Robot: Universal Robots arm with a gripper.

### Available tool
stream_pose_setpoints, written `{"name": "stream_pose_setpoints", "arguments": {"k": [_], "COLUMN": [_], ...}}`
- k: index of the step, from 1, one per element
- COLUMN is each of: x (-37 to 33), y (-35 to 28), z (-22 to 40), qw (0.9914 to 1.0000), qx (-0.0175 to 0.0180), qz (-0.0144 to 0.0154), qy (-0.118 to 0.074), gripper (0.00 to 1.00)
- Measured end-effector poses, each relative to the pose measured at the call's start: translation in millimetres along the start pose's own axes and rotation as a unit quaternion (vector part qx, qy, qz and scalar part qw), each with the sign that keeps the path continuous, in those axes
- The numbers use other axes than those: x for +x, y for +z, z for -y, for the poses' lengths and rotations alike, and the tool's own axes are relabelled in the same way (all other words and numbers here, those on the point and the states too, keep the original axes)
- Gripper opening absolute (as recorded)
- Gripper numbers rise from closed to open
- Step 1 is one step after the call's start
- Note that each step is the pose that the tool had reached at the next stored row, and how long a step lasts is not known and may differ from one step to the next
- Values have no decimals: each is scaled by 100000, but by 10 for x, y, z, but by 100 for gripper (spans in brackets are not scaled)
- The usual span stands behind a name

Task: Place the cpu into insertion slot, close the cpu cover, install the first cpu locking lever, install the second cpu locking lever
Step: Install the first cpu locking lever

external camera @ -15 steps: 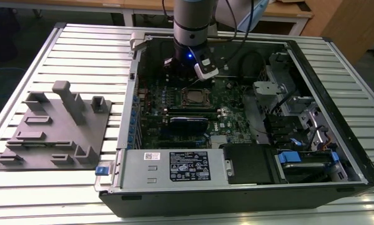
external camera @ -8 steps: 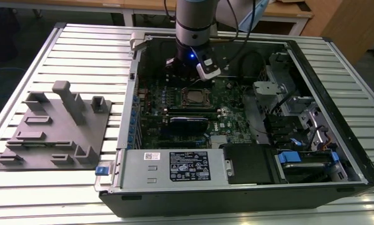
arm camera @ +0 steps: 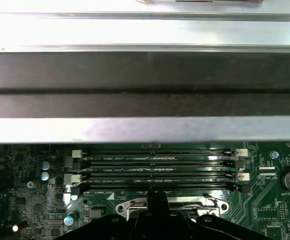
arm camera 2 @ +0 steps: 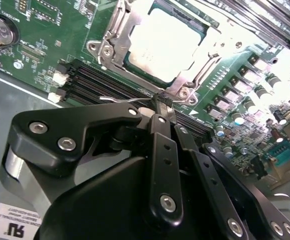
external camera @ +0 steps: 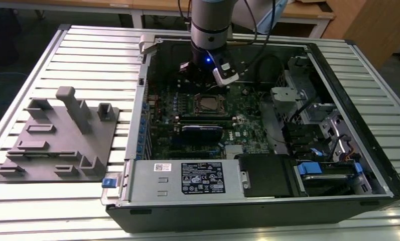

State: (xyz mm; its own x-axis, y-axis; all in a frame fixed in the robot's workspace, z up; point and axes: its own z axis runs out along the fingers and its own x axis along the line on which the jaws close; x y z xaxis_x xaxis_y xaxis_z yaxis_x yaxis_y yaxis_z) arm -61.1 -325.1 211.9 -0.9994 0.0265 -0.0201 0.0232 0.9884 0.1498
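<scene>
Slatted metal tabletop (external camera: 65, 50) fills the scene, and nearest us on it we find the open computer case (external camera: 360, 198), its power supply box (external camera: 186, 179) with a black-and-white label along the front edge. At the exterior view's left, beside the case, a grey fixture block (external camera: 59, 140) with upright pegs sits on the slats.

Moving inward we reach the green motherboard (external camera: 186, 120). The cpu (arm camera 2: 165, 42) lies flat in its socket (external camera: 209, 103) near the board's middle (its metal top glares almost white in the second wrist view), and the cpu cover (arm camera 2: 116, 31) is down around it, its silver frame bordering the chip.

Just past the socket, the gripper (arm camera 2: 160, 102) hangs low over the board, black fingers (arm camera 2: 162, 145) drawn together to a narrow tip. We see a thin wire locking lever (arm camera 2: 120, 99) right at that tip, though we cannot tell whether it is pinched. Four memory slots (arm camera: 157, 170) run alongside.

Farthest back, the arm (external camera: 210, 25) rises out of the case.
</scene>
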Motion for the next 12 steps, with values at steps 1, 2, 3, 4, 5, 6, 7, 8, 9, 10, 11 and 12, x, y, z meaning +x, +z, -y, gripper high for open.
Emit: {"name": "stream_pose_setpoints", "arguments": {"k": [1,2,3,4,5,6,7,8,9,10,11,12], "x": [-13,-26,-40,-52,-64,-76,-87,-98,-109,-119,-128,-137], "y": [0,1,1,2,2,3,4,4,5,5,6,7], "z": [-1,-3,-5,-7,-8,-10,-13,-14,-16,-18,-20,-22], "qw": [100000,100000,100000,100000,100000,100000,100000,100000,100000,100000,100000,100000], "qx": [1,4,5,2,5,6,2,3,4,4,2,3], "qz": [-1,-3,-3,-3,-3,-4,-2,-4,-3,-3,-3,-3], "qy": [2,3,2,1,4,2,6,2,3,1,3,4], "gripper": [11,11,11,11,11,11,11,11,11,11,11,11]}}
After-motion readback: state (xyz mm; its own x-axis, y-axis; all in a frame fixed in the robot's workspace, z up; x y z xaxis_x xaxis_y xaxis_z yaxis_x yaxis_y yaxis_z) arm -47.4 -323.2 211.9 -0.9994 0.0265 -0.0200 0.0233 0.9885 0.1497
